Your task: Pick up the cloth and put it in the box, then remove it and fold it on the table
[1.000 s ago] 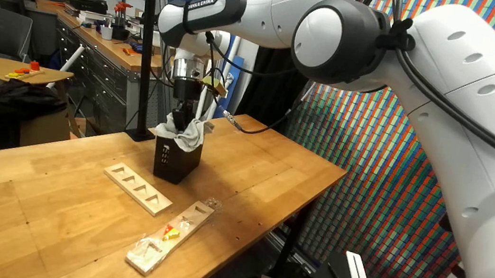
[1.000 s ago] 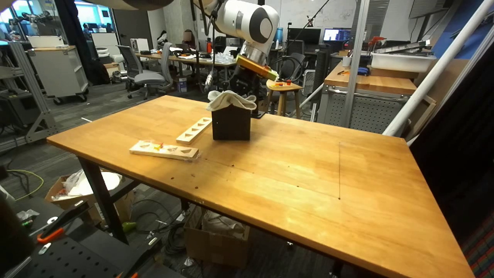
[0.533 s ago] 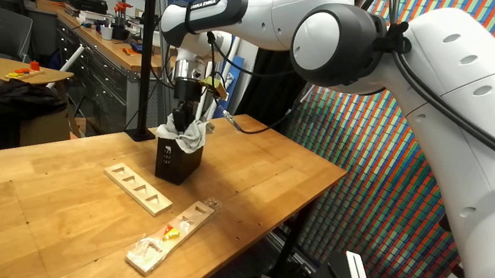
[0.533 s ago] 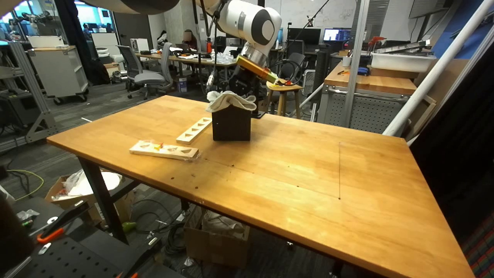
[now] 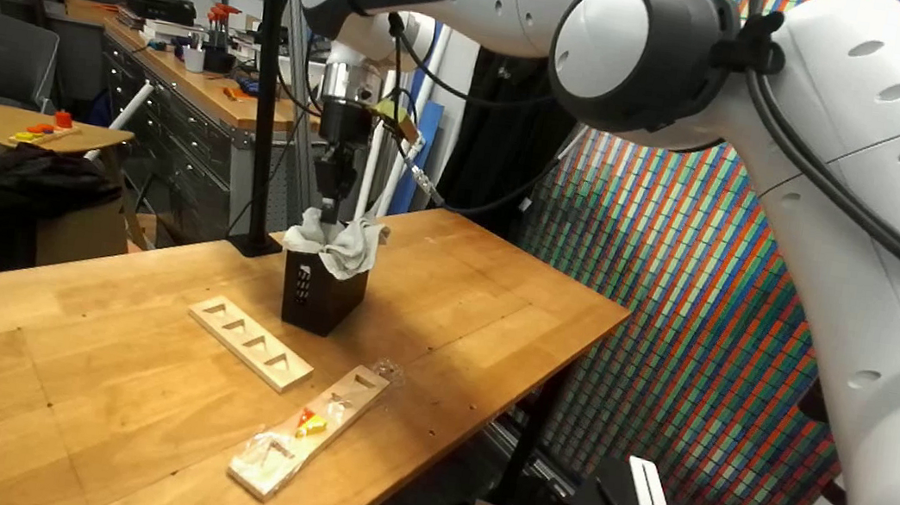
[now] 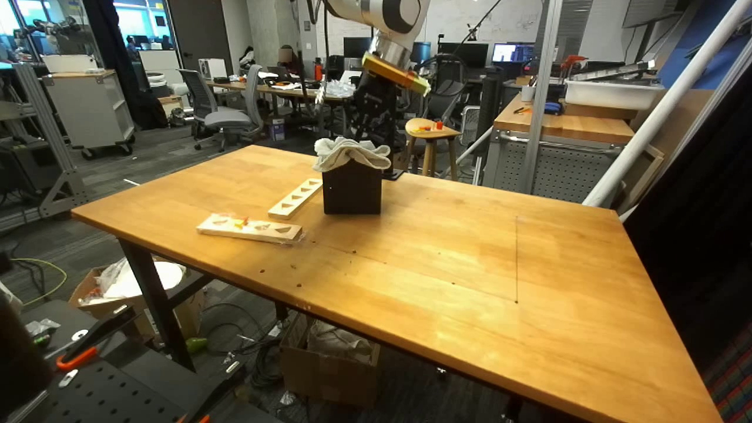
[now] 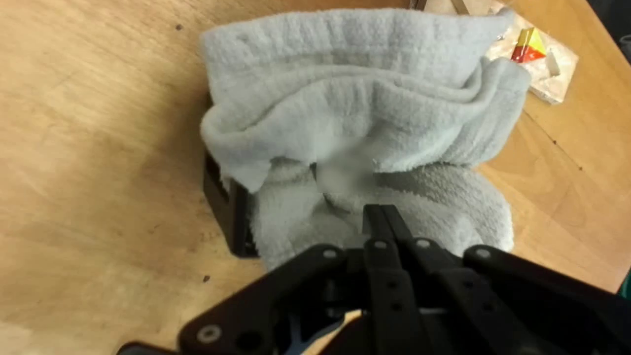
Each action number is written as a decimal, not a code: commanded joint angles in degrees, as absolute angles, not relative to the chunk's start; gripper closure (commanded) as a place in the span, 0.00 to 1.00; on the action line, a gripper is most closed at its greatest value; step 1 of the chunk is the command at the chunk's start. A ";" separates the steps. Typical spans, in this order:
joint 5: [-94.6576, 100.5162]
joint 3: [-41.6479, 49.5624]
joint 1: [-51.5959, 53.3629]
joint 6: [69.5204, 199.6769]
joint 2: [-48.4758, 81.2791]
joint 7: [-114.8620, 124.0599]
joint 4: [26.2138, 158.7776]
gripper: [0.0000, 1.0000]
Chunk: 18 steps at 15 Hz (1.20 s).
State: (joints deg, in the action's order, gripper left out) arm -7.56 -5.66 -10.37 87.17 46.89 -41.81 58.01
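Note:
The off-white cloth point(image 5: 348, 249) is bunched in the mouth of the black box point(image 5: 322, 297), with folds draped over its rim. In both exterior views the box stands upright on the wooden table point(image 6: 470, 252), and the cloth point(image 6: 352, 155) bulges out of its top. Directly over the cloth, my gripper point(image 5: 328, 219) points down. Seen in the wrist view, the gripper point(image 7: 379, 206) is shut, its fingers pressed together with no fabric between them. Whether the tips touch the cloth, I cannot tell. Most of the box's opening is hidden under the fabric.
Two flat wooden slotted boards lie near the box: a bare board point(image 5: 251, 344) and a plastic-wrapped board point(image 5: 343, 404) with red and yellow pieces on it. A black upright pole point(image 5: 265, 89) rises from the table's edge close behind the box.
My gripper has risen from down in the cloth to just above it, still shut. The cloth has stayed in the box, which shifted very slightly earlier.

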 commanded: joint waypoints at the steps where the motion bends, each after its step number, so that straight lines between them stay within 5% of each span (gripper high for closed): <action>1: -6.98 -4.90 -10.42 90.68 39.07 -40.77 63.38 0.97; 18: -8.07 -2.29 -9.02 110.97 11.37 -31.52 104.47 0.97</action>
